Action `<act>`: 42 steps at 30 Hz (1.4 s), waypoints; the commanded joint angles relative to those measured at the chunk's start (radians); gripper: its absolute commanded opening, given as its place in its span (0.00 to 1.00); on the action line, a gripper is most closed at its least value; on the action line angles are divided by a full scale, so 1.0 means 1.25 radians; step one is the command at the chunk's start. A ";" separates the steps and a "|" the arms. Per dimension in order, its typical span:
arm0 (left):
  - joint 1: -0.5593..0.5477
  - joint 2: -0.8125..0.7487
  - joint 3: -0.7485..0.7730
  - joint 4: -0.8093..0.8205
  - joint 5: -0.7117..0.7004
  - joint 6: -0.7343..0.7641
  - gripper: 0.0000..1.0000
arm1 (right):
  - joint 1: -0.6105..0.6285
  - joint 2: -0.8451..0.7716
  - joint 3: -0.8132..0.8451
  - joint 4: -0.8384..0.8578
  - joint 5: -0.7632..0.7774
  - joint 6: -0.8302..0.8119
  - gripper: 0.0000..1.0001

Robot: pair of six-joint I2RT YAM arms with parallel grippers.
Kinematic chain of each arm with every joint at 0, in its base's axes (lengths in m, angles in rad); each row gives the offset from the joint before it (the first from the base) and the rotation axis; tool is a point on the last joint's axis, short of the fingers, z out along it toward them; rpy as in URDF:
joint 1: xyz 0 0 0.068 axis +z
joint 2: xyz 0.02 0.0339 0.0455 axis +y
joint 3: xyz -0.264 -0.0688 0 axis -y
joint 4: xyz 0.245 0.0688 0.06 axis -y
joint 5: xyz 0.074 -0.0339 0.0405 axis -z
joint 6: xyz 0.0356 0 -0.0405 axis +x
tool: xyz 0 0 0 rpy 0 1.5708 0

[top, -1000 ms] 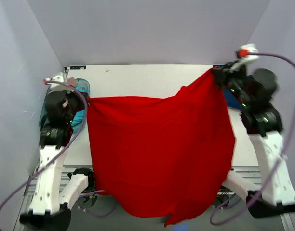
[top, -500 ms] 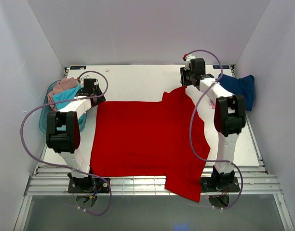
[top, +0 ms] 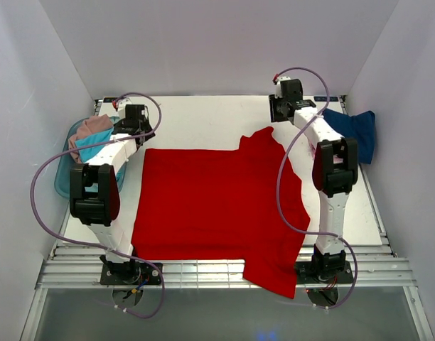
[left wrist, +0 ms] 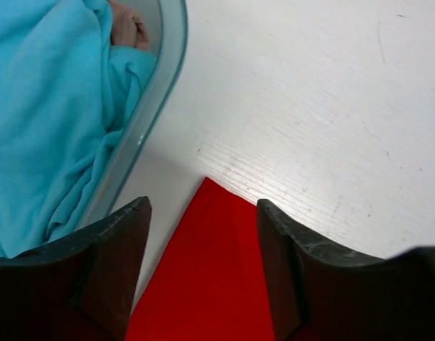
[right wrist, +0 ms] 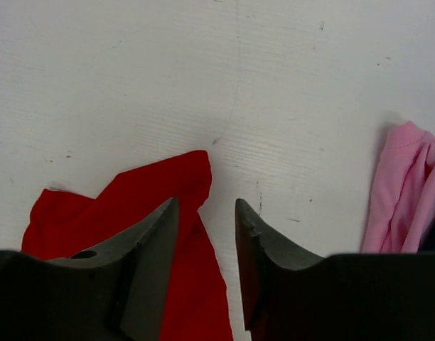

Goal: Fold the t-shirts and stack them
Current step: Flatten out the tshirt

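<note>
A bright red t-shirt (top: 217, 206) lies spread flat on the white table (top: 203, 117), one part hanging over the near edge. My left gripper (top: 140, 132) stands open just above its far left corner (left wrist: 210, 277), with a dark finger (left wrist: 111, 263) on either side and nothing held. My right gripper (top: 276, 116) is open over the far right red sleeve (right wrist: 132, 195), jaws apart with the cloth lying free below. A navy blue t-shirt (top: 352, 131) lies crumpled at the far right. A light pink t-shirt (right wrist: 406, 188) shows beside it.
A translucent teal tub (top: 65, 177) sits at the left edge, its rim (left wrist: 157, 78) close to my left gripper. It holds a turquoise t-shirt (left wrist: 47, 114) and a dusty pink-beige one (top: 97, 126). White walls enclose the table on three sides.
A second ago both grippers were shut on the red t-shirt, holding it up. It now lies on the table, let go, and both grippers have opened at its far corners.
</note>
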 commanded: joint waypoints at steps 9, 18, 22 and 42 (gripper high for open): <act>-0.072 0.059 0.016 -0.019 0.004 0.006 0.12 | 0.029 -0.269 -0.312 -0.023 -0.022 0.090 0.08; -0.072 0.170 0.052 -0.045 -0.002 -0.011 0.00 | 0.029 -0.173 -0.330 -0.021 -0.050 0.113 0.08; -0.071 0.215 0.078 -0.054 -0.007 -0.015 0.00 | 0.029 -0.123 -0.305 -0.032 -0.047 0.121 0.08; -0.012 0.366 0.256 -0.088 0.044 -0.020 0.00 | -0.005 0.215 0.178 -0.173 -0.097 0.114 0.08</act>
